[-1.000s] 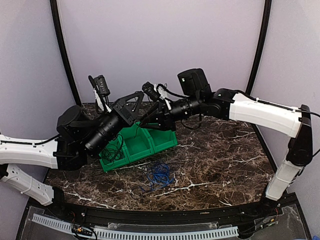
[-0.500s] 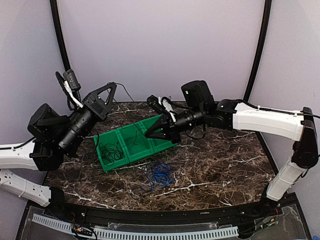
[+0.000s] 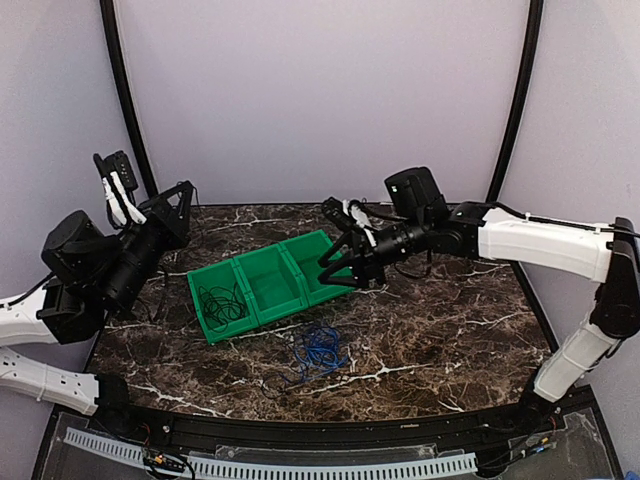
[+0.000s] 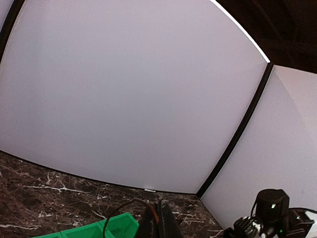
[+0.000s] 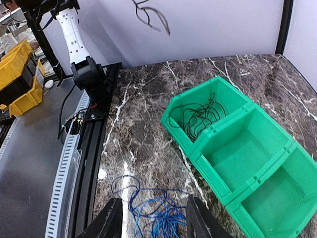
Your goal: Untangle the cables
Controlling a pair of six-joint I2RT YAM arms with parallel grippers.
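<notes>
A bright blue cable (image 3: pixel 320 350) lies in a loose heap on the marble, in front of the green bin (image 3: pixel 300 300). It also shows in the right wrist view (image 5: pixel 148 208). A black cable bundle (image 3: pixel 222 302) lies in the bin's left compartment (image 5: pixel 200 116). My right gripper (image 3: pixel 337 275) is open and empty (image 5: pixel 154 223), hovering by the bin's right end above the blue cable. My left gripper (image 3: pixel 185 192) is raised at the far left, jaws shut (image 4: pixel 159 214) on a thin black cable (image 4: pixel 124 206). That cable dangles in the air (image 5: pixel 148 17).
The green bin's middle (image 5: pixel 247 158) and right compartments hold nothing. A black rail with a white slotted strip (image 3: pixel 300 465) runs along the table's near edge. Yellow bins (image 5: pixel 20 74) stand off the table. Black frame poles (image 3: pixel 125 110) rise at the back corners.
My left arm has swung to the left, away from the bin, carrying the thin black cable. My right gripper has drawn back to the right, off the bin's middle.
</notes>
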